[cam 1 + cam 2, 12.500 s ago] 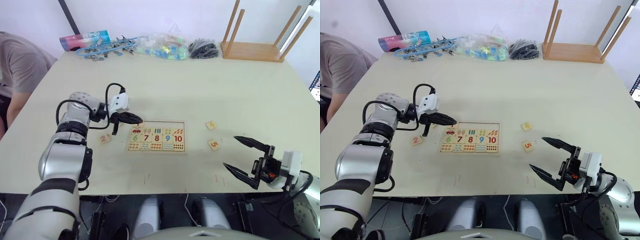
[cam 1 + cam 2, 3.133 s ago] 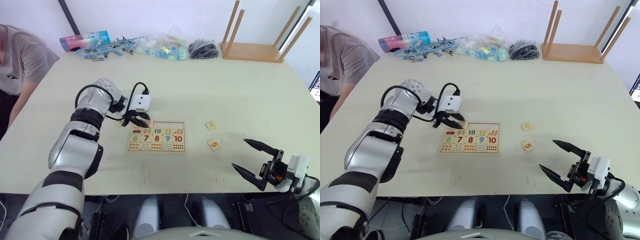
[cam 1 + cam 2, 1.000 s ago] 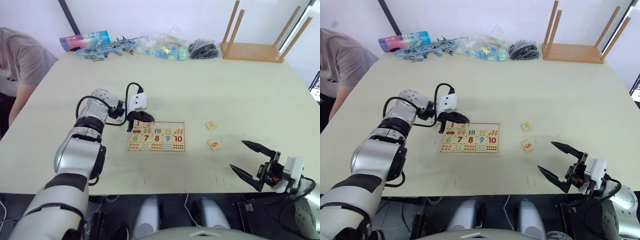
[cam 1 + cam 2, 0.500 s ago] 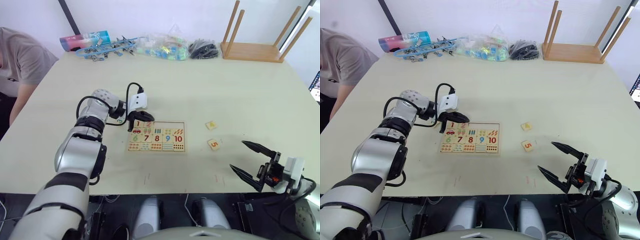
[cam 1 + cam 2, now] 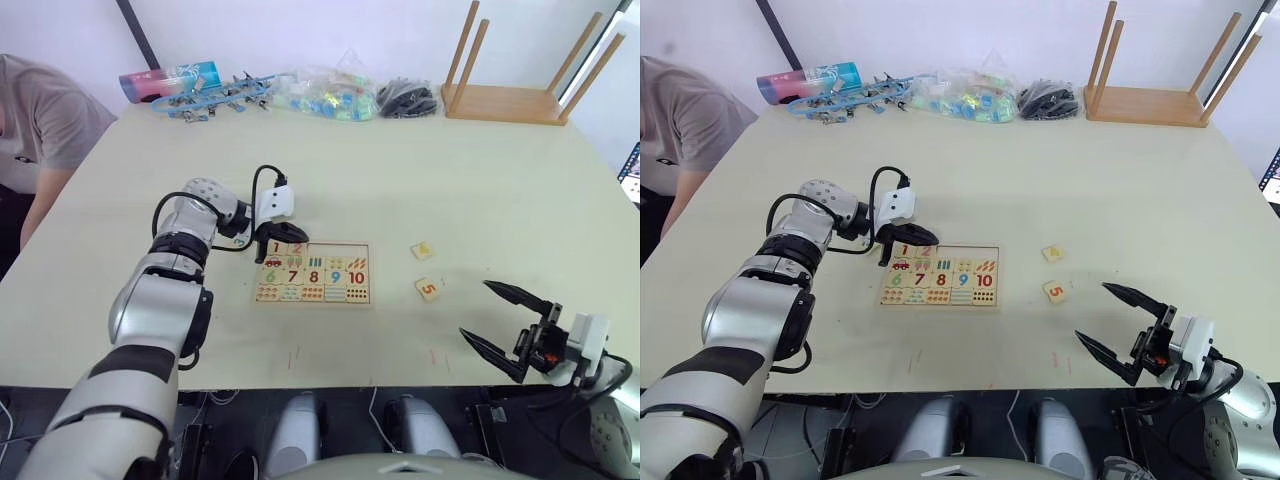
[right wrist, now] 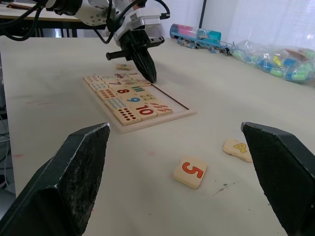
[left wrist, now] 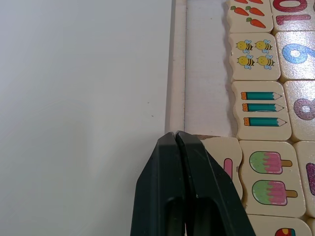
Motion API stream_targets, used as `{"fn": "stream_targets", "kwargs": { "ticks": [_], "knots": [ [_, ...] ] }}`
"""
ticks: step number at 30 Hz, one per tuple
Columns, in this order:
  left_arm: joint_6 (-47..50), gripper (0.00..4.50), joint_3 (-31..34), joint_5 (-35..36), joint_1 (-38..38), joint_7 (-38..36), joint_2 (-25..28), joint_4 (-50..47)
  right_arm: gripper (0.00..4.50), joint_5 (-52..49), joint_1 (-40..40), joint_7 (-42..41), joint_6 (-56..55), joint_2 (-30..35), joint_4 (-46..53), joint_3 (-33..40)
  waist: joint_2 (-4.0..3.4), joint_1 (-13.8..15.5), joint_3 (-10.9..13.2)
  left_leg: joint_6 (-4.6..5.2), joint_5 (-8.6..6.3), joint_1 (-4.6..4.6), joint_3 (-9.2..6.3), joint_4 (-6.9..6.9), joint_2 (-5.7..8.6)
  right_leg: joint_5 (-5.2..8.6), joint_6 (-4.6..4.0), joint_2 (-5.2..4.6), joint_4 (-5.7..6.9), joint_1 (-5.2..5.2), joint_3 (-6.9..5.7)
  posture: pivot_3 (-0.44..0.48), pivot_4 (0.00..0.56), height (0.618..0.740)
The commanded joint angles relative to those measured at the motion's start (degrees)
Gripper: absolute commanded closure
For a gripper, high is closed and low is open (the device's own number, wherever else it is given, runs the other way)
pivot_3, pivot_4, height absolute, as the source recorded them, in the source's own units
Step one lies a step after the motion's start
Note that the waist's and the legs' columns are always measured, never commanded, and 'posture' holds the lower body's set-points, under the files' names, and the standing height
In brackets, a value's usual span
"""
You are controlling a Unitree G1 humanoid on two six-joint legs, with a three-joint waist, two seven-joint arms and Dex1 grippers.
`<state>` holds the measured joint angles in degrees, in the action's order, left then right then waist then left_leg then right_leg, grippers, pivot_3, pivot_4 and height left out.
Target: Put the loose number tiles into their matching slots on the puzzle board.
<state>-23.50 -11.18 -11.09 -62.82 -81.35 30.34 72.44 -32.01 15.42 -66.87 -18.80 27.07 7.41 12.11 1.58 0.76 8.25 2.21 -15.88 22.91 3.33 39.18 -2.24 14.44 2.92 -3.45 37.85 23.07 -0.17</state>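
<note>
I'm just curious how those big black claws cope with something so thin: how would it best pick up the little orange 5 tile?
Probably from straight above, the right gripper closing on two opposite side edges of the 5 tile. It lies flat and face up on the table, so only its thin edges offer any grip. The space around it looks clear; the 4 tile lies apart.

Left gripper [image 7: 175, 135] closed, right gripper [image 5: 505, 330] agape
</note>
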Motion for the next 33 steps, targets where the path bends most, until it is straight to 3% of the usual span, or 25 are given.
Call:
{"fn": "stream_targets", "kwargs": {
  "ticks": [1, 9, 20, 27, 33],
  "knots": [
    [-0.72, 4.43, 1.40, 1.09, -0.47, -0.48, 0.95, -0.34, 0.00, -0.74, -0.17, 0.08, -0.62, 0.41, 0.41, 0.82, 0.00, 0.01, 0.00, 0.00, 0.00, 0.00, 0.01, 0.00, 0.00, 0.00, 0.00, 0.00, 0.00, 0.00, 0.00, 0.000, 0.150, 0.737],
    [0.49, 4.43, 2.91, 2.25, -0.31, -1.67, 0.90, -0.43, 0.00, -0.66, -0.31, -0.13, -0.74, 0.40, 0.10, 0.78, 0.00, 0.01, 0.00, 0.00, 0.00, 0.00, 0.00, 0.00, 0.00, 0.00, 0.00, 0.00, 0.00, 0.00, 0.00, 0.000, 0.150, 0.737],
    [7.82, 4.43, 11.65, 10.31, 0.12, 0.45, 2.32, -2.50, 0.00, -1.14, 0.03, 0.10, -1.21, 0.24, 0.07, 1.42, 0.00, -0.04, 0.00, 0.00, 0.00, 0.00, -0.04, 0.00, 0.00, 0.00, 0.01, 0.00, 0.00, 0.00, 0.00, 0.000, 0.150, 0.737],
    [10.73, 4.43, 15.39, 14.28, 5.38, 3.18, 4.91, -7.99, 0.00, -2.08, -0.07, 0.25, -0.57, 0.62, -0.09, 2.34, -0.01, -0.05, 0.00, 0.00, 0.00, -0.01, -0.04, 0.00, -0.01, 0.00, 0.00, -0.01, 0.02, 0.00, 0.00, 0.000, 0.150, 0.737],
    [14.98, 4.43, 19.25, 19.62, 17.17, 5.42, 7.25, -20.21, 0.00, -3.30, 0.28, 0.41, 0.44, 1.63, -0.81, 4.38, -0.03, -0.05, -0.01, -0.01, 0.00, -0.03, -0.02, 0.00, -0.04, -0.01, 0.00, -0.04, 0.03, 0.00, 0.02, 0.000, 0.150, 0.737]
  ]
}}
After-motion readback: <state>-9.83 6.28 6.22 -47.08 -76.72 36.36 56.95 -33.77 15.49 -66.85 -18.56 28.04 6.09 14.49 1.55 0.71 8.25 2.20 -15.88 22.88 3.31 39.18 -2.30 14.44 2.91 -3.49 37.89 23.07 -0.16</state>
